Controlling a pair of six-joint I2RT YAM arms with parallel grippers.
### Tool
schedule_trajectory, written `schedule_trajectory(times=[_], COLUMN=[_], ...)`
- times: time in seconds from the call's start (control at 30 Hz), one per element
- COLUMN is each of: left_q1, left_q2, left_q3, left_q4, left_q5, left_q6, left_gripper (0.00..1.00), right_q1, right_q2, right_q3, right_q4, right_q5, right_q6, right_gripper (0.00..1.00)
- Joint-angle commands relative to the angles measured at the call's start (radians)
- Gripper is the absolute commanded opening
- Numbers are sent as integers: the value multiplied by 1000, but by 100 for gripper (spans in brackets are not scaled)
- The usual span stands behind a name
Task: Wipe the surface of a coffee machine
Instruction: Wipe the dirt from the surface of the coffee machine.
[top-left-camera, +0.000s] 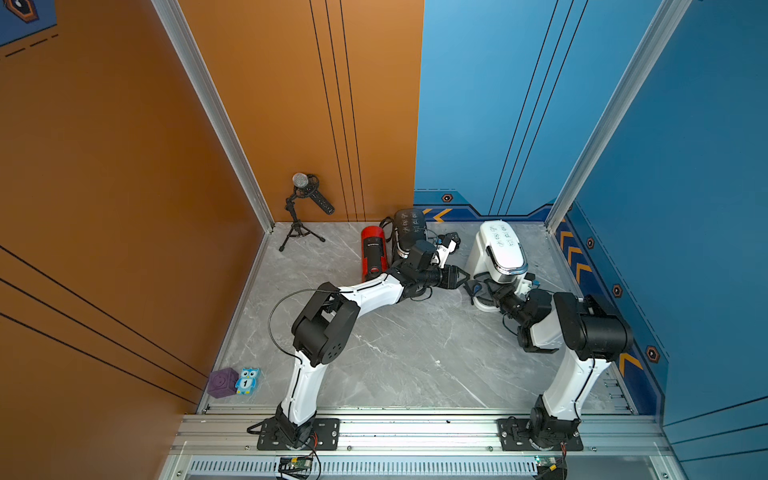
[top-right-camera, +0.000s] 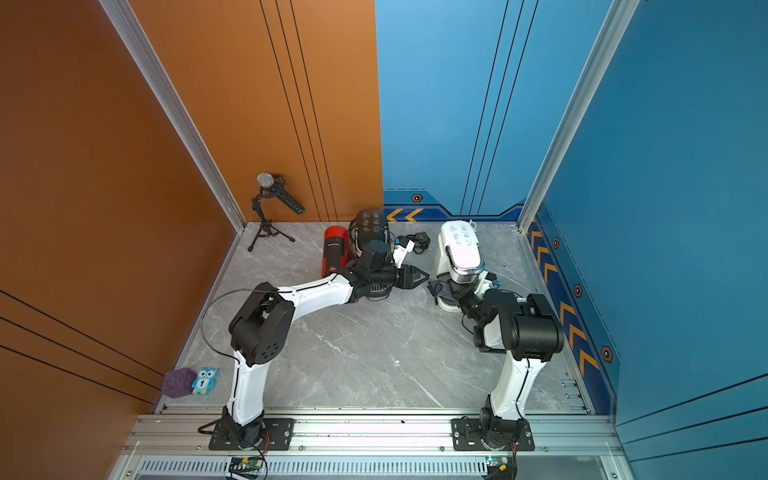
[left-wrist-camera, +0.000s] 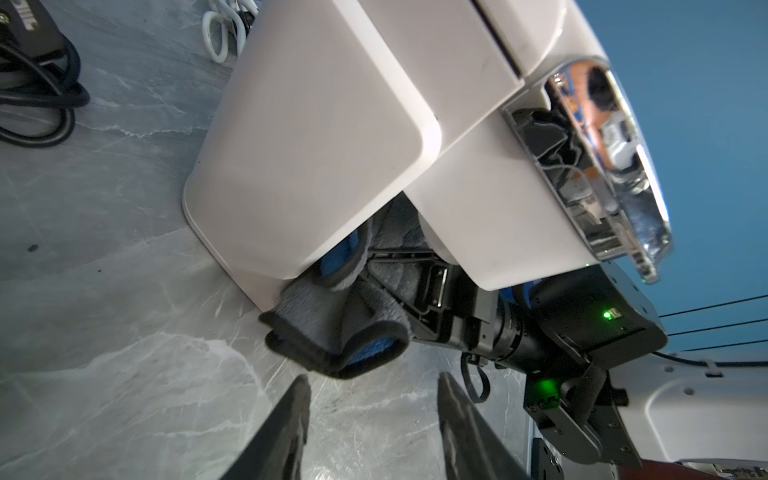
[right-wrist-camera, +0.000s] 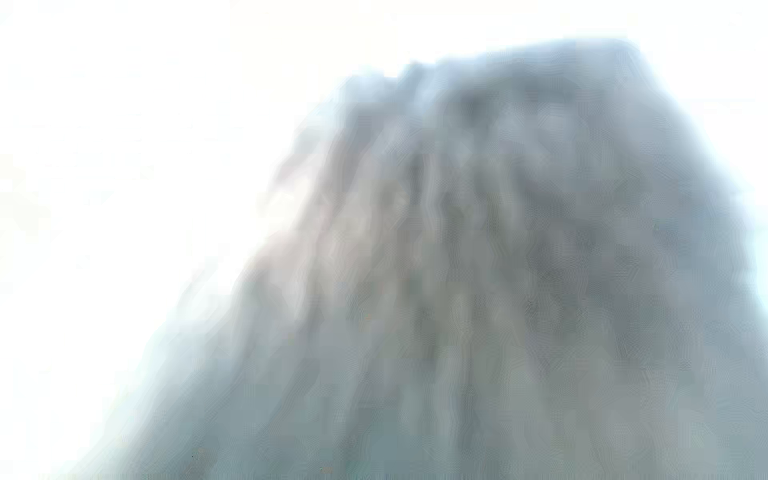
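White coffee machine (top-left-camera: 482, 249) sitting near marble tabletop's (top-left-camera: 395, 353) far right corner. Right gripper (left-wrist-camera: 376, 270) clamping grey cloth (left-wrist-camera: 324, 320), pressing it under the brew head. Left gripper (top-left-camera: 462, 277) hovering beside, jaws partly apart, empty.

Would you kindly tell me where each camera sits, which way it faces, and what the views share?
Top views: high over the aluminium front rail, looking down across the grey marble table; both whole arms, left gripper, right gripper.
Left wrist: on the left arm, facing the white coffee machine and grey microfibre cloth; own dark fingertips show.
Right wrist: pressed against the cloth, blurred; no body shows.
Shared: top and left wrist views show machine, cloth, right gripper.
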Motion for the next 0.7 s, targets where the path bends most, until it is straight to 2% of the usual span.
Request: schedule_trajectory(times=[0.0, 0.1, 0.27, 0.67], left_q1=[4, 1, -5, 1], left_q2=[-33, -27, -30, -67], left_q3=[-14, -9, -7, -64], left_q4=[1, 2, 2, 2], left_q5=[11, 14, 22, -2], left_q6=[-2, -1, -1, 16], left_gripper=[51, 51, 50, 50], right_q1=[-52, -75, -102, -178], right_q2=[-80, -111, -108, -233], right_q3=[-55, -67, -55, -25], right_q4=[-28, -24, 84, 86], right_q5=[-25, -65, -90, -139], right_q6=[-45, -56, 3, 71], right_gripper=[17, 17, 17, 17])
